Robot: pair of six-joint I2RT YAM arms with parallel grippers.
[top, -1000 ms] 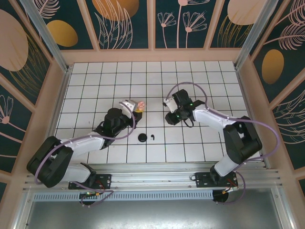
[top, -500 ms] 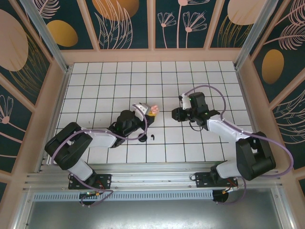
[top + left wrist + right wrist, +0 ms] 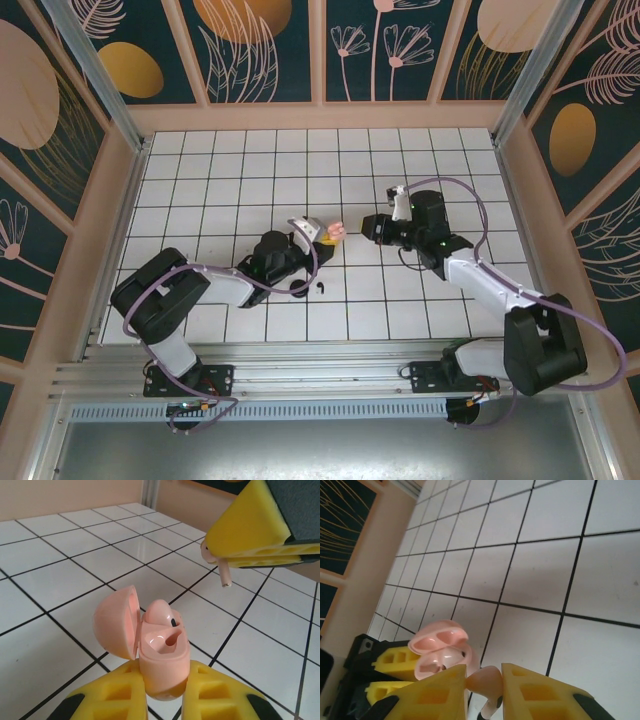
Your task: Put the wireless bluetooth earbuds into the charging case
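Two pale pink earbuds hold our attention. One stemmed earbud [image 3: 485, 680], small, curved and glossy, is pinched by its bulb between the yellow pads of the right gripper [image 3: 484, 676], whose jaws are nearly closed on it, the thin stem sticking out past the pads. It hangs in the air just beside and above the charging case [image 3: 162, 655], apart from it. We see the case as a rounded pink shell with its lid [image 3: 116, 627] hinged wide open. It is clamped upright in the tightly closed left gripper [image 3: 165, 687] above the white tiled floor [image 3: 55, 580]. Inside, a seated earbud [image 3: 160, 617] fills one socket and the neighbouring socket stands open. From above, we find a black earbud [image 3: 321, 288] lying on a tile near the left arm. Compared with a second ago, the left gripper has carried the case rightward toward the middle. The right gripper has swung round, so the two now face each other closely.
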